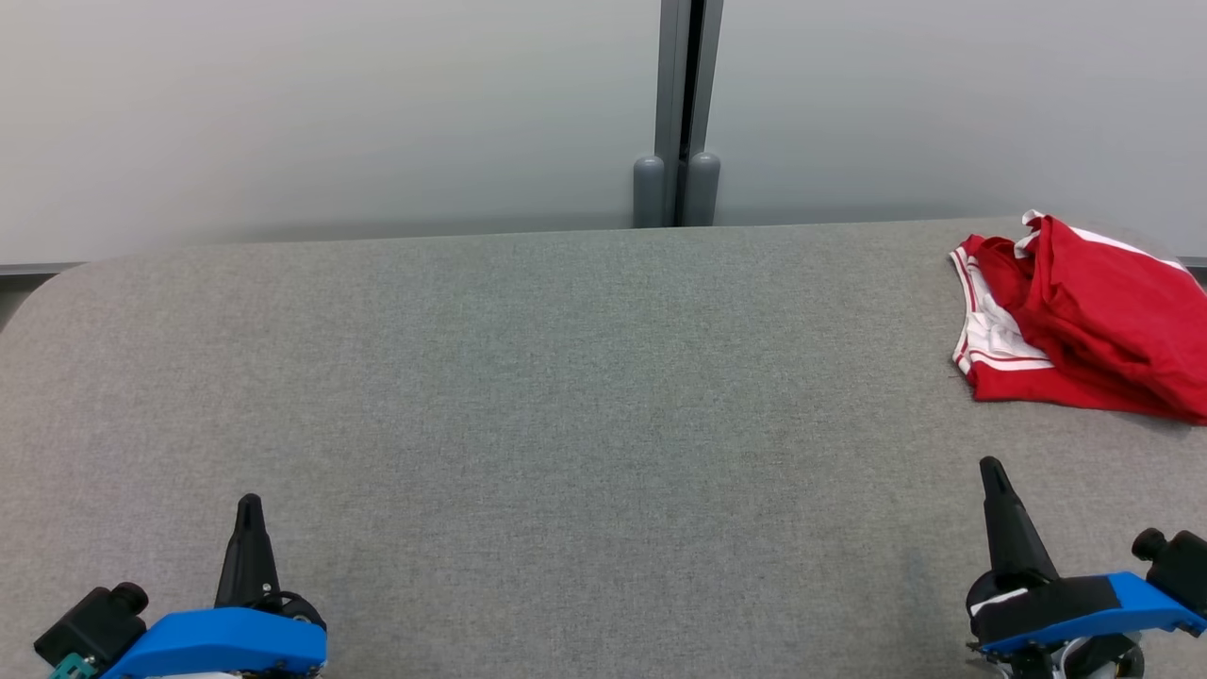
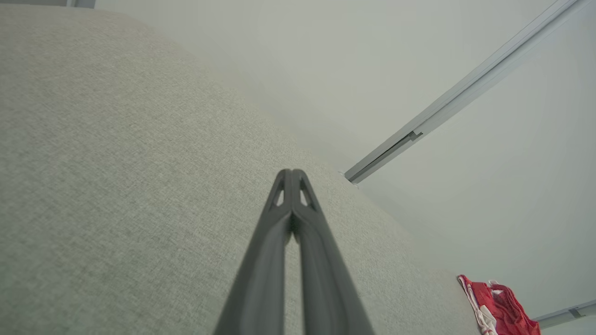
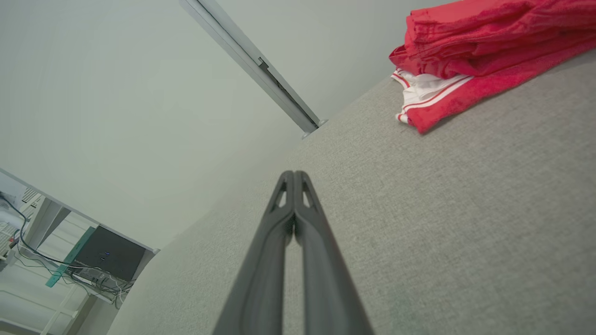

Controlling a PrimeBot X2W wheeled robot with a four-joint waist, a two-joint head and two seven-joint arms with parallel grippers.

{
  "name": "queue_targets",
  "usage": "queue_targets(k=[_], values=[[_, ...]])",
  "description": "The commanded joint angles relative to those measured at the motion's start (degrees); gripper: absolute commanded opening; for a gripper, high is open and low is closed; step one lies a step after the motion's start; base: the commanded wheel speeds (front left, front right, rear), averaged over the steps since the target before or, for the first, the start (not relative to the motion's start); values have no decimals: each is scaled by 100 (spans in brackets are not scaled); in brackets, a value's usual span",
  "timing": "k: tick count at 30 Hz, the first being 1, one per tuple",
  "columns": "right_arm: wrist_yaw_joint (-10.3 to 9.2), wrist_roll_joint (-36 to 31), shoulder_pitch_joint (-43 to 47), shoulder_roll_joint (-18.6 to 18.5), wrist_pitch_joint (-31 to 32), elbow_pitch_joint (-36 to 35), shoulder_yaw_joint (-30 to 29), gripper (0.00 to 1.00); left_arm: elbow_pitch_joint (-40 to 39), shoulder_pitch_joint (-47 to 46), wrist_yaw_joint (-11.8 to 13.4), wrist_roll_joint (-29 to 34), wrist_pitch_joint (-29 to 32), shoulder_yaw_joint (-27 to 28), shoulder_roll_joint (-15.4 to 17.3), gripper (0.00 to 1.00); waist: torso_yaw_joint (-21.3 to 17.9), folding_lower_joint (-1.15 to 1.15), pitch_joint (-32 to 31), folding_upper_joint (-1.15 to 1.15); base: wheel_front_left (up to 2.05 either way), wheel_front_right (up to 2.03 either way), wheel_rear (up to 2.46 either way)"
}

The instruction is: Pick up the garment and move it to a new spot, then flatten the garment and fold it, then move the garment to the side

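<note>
- Your left gripper [image 1: 249,505] sits far left of the grey post [image 1: 677,189] and nearer you, over the padded table [image 1: 566,377], fingers pressed together on nothing.
- Your right gripper [image 1: 990,469], right of the post, is likewise closed and empty, near the garment but apart from it.
- The red garment [image 1: 1084,321] lies bunched in layers far right of the post, at the table's right rim.
- Reach in with the jaws closed and you may shove the pile over that rim; pinch one layer and it will likely drag unevenly.
</note>
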Motion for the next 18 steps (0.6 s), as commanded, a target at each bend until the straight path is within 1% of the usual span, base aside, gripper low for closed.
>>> queue_targets(k=[1, 13, 18], values=[[1, 217, -161, -28, 40, -48, -26, 0, -79, -189, -51, -199, 43, 55, 26, 0, 0, 0, -4, 0, 0, 0, 0], [2, 1106, -211, -32, 238, -19, -78, 0, -69, -272, -104, -1079, 266, 111, 2, 0, -4, 0, -34, 0, 0, 0, 0], [2, 1375, -225, -33, 299, -10, -94, 0, -65, -300, -122, -1351, 339, 123, -6, 0, -5, 0, -44, 0, 0, 0, 0]])
